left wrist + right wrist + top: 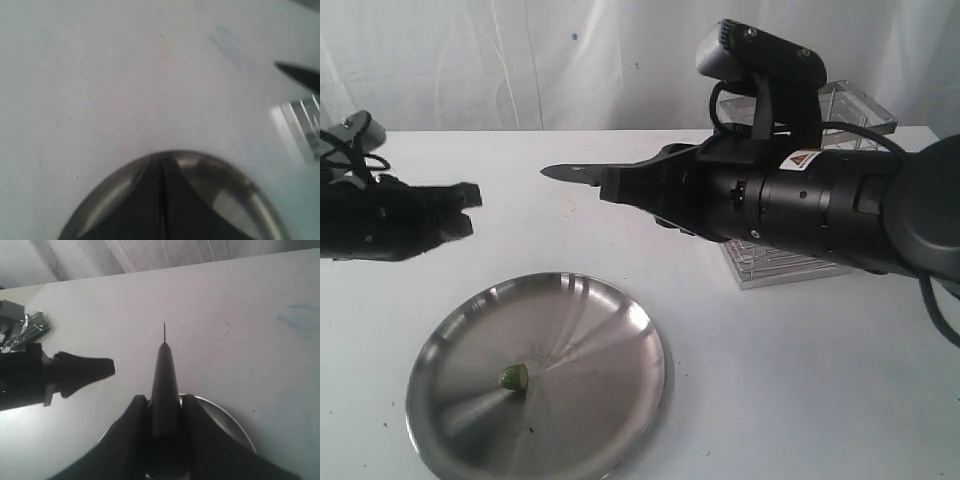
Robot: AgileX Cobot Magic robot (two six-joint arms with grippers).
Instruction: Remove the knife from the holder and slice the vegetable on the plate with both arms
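Black right claw [620, 187]: fingers closed from both sides on a slim kitchen knife [570, 173] with a narrow, pointed dark-grey blade. Handle not distinguishable from the dark fingers around it. Blade roughly level, projecting past the fingertips toward the left of the exterior view, tip in free air. Knife out of the holder, in contact with the claw only.

Black left claw [465, 208]: fingers brought together, only a thin seam between them in the left wrist view, nothing gripped. Pointed toward the knife tip, apart from it.

Below and between the two claws: large round shallow plate of shiny stainless steel [590, 340], flat on the white surface [740, 380]. Plate rim visible under the fingers in both wrist views.

On the plate: one tiny green vegetable piece [513, 377], left of the plate's middle in the exterior view, touched by neither claw nor blade.

Behind the right claw: bulky black right arm [840, 205], reaching in from the right edge, with a triangular warning sticker [801, 160] and a grey camera housing [760, 55] on top.

Behind that arm: rectangular holder of shiny steel wire [855, 108], partly hidden, standing on the surface well apart from the plate.

Backdrop: white curtain [520, 60].
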